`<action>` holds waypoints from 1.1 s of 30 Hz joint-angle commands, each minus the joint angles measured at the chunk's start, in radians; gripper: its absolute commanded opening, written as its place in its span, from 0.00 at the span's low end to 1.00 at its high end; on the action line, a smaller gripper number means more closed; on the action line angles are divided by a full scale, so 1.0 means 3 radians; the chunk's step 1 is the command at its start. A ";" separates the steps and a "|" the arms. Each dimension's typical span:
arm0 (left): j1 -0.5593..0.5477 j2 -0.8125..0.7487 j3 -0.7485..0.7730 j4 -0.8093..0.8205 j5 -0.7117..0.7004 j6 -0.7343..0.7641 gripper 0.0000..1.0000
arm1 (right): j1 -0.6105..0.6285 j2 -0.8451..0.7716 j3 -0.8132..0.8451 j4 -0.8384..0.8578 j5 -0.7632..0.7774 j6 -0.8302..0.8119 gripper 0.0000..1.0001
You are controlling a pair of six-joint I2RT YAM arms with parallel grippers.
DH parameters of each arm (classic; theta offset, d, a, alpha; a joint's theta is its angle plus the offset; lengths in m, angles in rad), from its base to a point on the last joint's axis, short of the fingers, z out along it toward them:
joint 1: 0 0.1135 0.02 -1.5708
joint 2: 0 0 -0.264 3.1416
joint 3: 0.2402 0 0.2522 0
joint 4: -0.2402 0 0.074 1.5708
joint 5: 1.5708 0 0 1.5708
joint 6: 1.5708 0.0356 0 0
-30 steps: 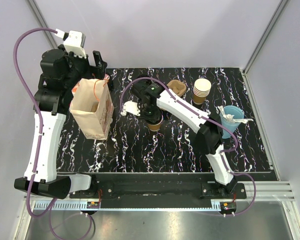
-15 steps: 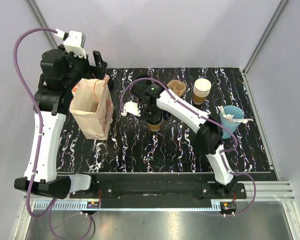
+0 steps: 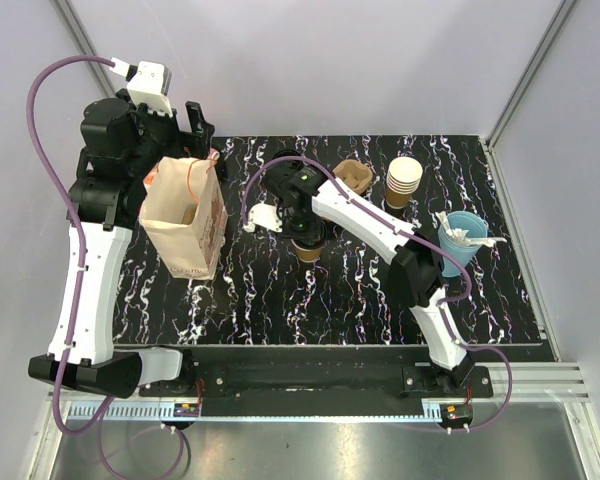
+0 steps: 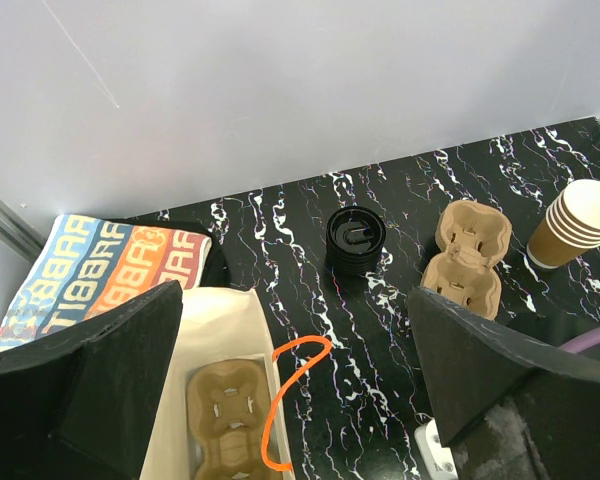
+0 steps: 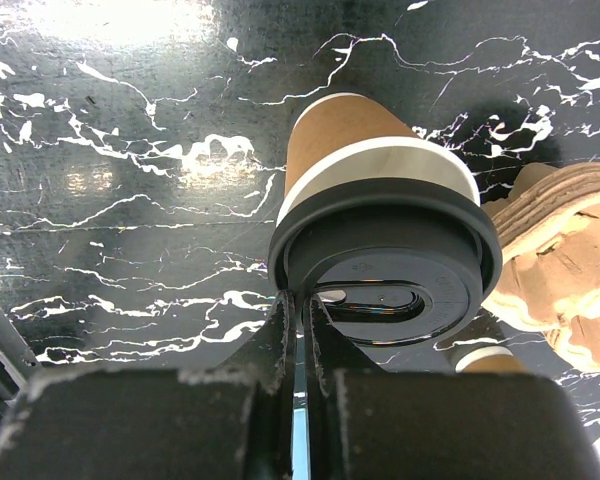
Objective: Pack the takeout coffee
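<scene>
The takeout coffee, a brown paper cup with a black lid, stands mid-table. My right gripper reaches down onto it, its fingers pressed together across the lid's near rim. A white paper bag stands open at the left, with a brown cup carrier on its bottom and an orange handle hanging over its edge. Over the bag's far side hangs my left gripper, open and holding nothing.
A stack of black lids and a spare cup carrier sit at the back. A stack of lidless paper cups stands right of them. A light blue cup with stirrers is by the right arm. A printed flat bag lies at far left.
The right gripper and the coffee cup have shifted very slightly to the left. The left arm and the bag have not moved.
</scene>
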 commanded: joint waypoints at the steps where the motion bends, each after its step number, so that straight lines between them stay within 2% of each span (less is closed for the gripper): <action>1: 0.0020 -0.0061 0.0011 0.0147 0.0061 -0.0013 0.99 | -0.0025 0.0061 0.0164 -0.0951 0.0009 -0.0038 0.01; 22: 0.0030 -0.0072 0.0000 0.0158 0.0066 -0.0008 0.99 | -0.0025 0.0163 0.0221 -0.0925 -0.0016 -0.0043 0.02; 25: 0.0030 -0.0072 0.0006 0.0158 0.0071 -0.0013 0.99 | -0.0025 0.0163 0.0236 -0.0920 -0.0016 -0.0038 0.05; 33: 0.0035 -0.0071 0.0006 0.0158 0.0076 -0.0013 0.99 | -0.0025 0.0158 0.0287 -0.0925 0.0019 -0.0033 0.24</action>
